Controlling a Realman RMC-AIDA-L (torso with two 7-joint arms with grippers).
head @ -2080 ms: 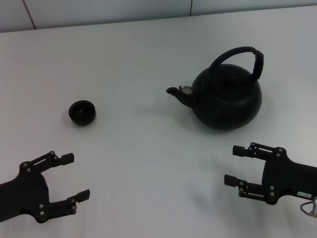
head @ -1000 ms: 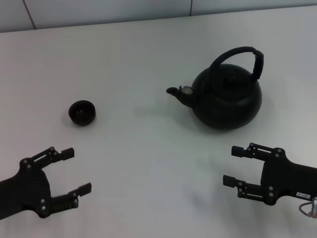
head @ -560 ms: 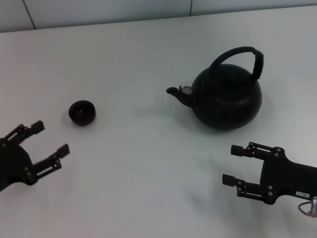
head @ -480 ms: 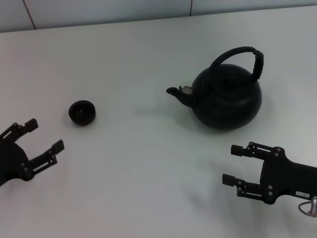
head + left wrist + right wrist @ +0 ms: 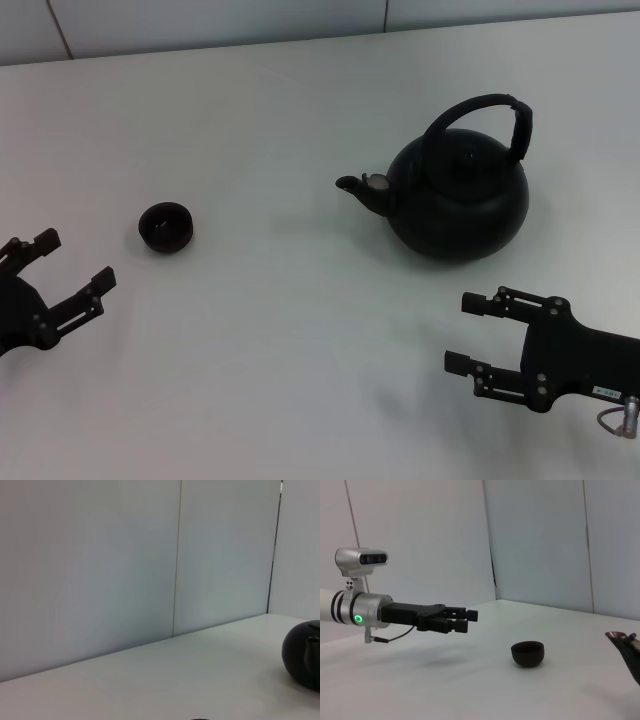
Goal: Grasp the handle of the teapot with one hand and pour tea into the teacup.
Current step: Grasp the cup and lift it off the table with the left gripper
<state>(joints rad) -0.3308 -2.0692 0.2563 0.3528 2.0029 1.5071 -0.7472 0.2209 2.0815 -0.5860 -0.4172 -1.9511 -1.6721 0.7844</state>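
The black teapot stands upright on the white table at the right of centre, its spout pointing left and its arched handle over the top. Part of it shows in the left wrist view. The tiny black teacup sits to the left, also in the right wrist view. My left gripper is open and empty at the left edge, nearer me than the cup; it also shows in the right wrist view. My right gripper is open and empty, in front of the teapot.
The table's far edge meets a pale panelled wall. The teapot's spout tip shows at the edge of the right wrist view.
My left gripper has moved left and away from me, toward the table's left edge beside the cup. My right gripper has crept slightly left. Teapot and cup have not moved.
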